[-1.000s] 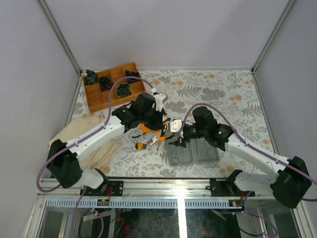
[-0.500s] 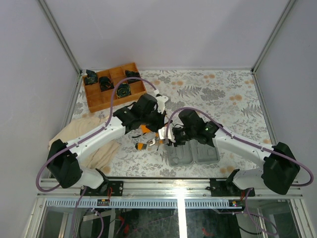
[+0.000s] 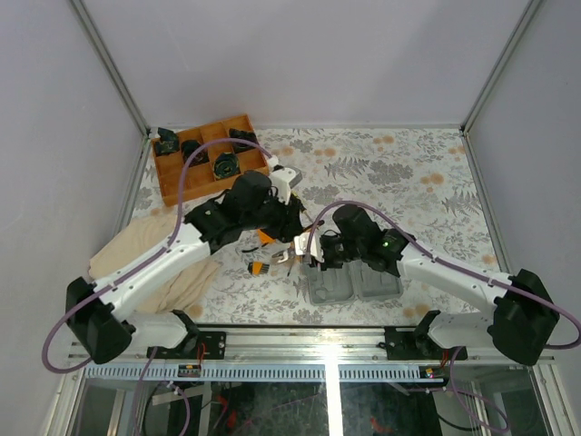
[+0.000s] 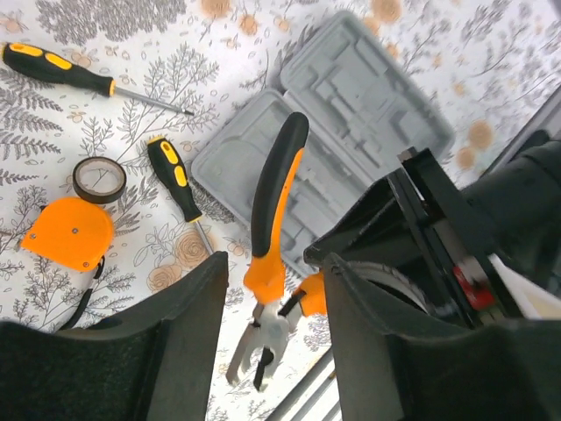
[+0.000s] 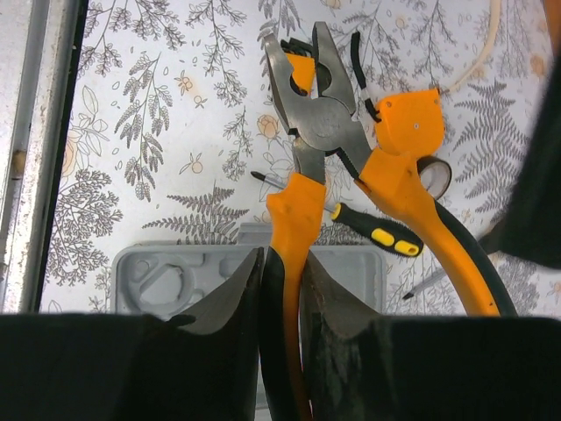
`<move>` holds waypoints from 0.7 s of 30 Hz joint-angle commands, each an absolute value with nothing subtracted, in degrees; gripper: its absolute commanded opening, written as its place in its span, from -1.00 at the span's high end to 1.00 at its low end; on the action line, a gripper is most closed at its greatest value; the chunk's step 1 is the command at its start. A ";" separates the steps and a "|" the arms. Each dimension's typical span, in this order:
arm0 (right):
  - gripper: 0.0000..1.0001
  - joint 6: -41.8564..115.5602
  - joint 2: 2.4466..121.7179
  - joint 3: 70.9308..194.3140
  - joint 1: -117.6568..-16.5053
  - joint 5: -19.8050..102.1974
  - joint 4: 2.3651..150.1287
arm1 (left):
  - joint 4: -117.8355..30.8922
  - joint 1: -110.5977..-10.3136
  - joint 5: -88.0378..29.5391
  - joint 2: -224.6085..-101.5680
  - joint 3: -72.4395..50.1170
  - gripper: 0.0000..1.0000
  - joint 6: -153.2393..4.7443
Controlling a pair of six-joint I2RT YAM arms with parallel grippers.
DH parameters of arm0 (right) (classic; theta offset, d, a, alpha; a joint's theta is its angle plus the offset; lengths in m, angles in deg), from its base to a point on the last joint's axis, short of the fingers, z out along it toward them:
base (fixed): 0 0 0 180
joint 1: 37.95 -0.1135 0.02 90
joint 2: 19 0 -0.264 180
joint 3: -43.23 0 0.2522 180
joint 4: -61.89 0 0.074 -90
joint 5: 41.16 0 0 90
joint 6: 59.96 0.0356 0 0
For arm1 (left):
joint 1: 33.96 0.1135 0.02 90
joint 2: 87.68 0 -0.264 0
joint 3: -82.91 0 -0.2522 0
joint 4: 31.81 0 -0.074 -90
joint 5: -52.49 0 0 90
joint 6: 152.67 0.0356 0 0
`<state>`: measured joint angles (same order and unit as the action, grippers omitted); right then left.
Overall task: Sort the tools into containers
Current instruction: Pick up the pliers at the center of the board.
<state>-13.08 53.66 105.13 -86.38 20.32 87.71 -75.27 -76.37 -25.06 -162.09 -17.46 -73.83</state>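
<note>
While the right tool (image 5: 280,259) pinches one handle of the pliers (image 4: 268,224) between its closed fingers, the left tool (image 4: 273,270) stands with its fingers spread wide, gripping nothing.

One pair of pliers is in view. The handles are orange with black ends and are splayed apart, and the grey steel jaws are parted. The pliers are held up over the floral-patterned desk (image 3: 408,173), at the left edge of the grey case (image 4: 351,114).

The case is a single piece lying open flat near the front of the desk. Its two tray-like halves sit side by side, each moulded into shallow compartments.

Five more items lie on the desk to the left of the case:
- There are two screwdrivers, both with black-and-yellow handles. The longer screwdriver (image 4: 61,68) lies farthest from the case, and the shorter screwdriver (image 4: 172,178) lies just beside it.
- One black ring (image 4: 79,181) sits between the two screwdrivers.
- One orange tape measure (image 4: 68,232) lies next to the ring, trailing a dark strap.
- One small orange-and-black item lies near the tape measure.

At the far left corner of the desk stands a brown wooden tray (image 3: 186,182), where four dark parts show in its compartments. A beige cloth (image 3: 150,245) lies crumpled along the left side.
</note>
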 commanded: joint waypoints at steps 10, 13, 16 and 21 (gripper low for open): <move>1.00 21.75 42.02 98.20 -86.51 38.27 67.09 | -67.95 -72.93 -36.08 -146.97 -22.60 -0.04 -88.48; 1.00 28.34 39.59 96.41 -86.56 40.83 64.13 | -67.66 -72.89 -37.95 -144.06 -24.11 -0.08 -92.61; 1.00 36.96 38.15 96.15 -86.58 46.89 64.50 | -67.22 -72.91 -38.56 -141.77 -25.13 -0.11 -95.71; 1.00 46.55 39.77 99.91 -86.50 53.47 72.87 | -66.15 -72.89 -38.86 -139.64 -26.75 -0.15 -101.91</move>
<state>35.32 39.37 95.55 -86.38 46.44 72.60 -70.68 -73.27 -36.76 -141.24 -25.11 -94.66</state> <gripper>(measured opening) 0.245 0.559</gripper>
